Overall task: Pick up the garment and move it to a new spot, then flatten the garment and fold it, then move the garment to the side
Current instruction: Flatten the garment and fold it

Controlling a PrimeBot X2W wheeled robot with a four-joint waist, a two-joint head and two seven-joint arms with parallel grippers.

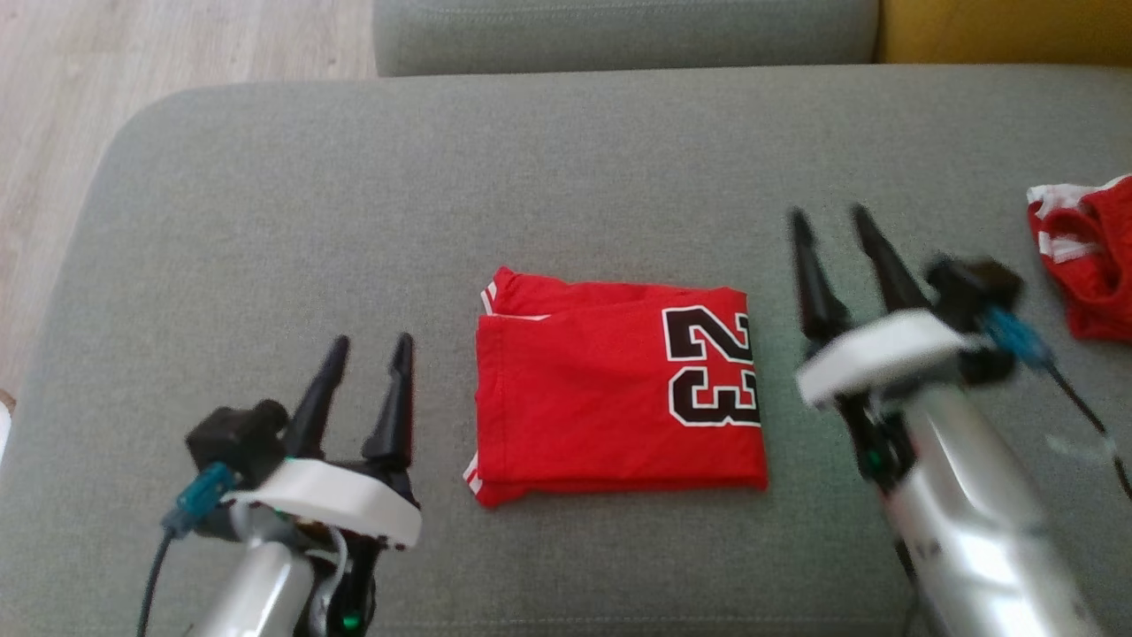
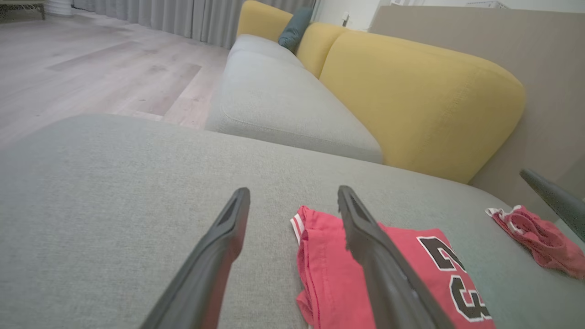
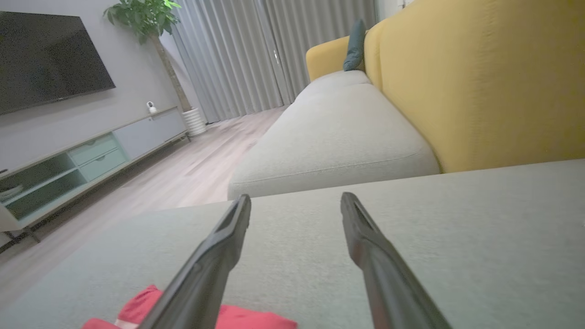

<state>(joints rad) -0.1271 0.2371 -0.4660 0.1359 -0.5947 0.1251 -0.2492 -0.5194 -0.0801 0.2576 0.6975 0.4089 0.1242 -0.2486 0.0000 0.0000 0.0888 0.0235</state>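
A red garment (image 1: 610,389) with a black "23" lies folded into a neat rectangle in the middle of the grey sofa seat (image 1: 566,159). My left gripper (image 1: 370,347) hovers open to its left, apart from the cloth, nothing between the fingers. My right gripper (image 1: 829,219) is open on the garment's right side, also clear of it and blurred. In the left wrist view the garment (image 2: 411,274) lies partly behind the right finger (image 2: 379,256). The right wrist view catches a red corner of the garment (image 3: 141,306) at the bottom left.
A second red and white garment (image 1: 1088,257) lies crumpled at the seat's right edge, seen too in the left wrist view (image 2: 534,237). Yellow backrest cushions (image 2: 420,96) and another grey seat (image 1: 619,35) lie beyond. Wooden floor (image 1: 53,133) is at the left.
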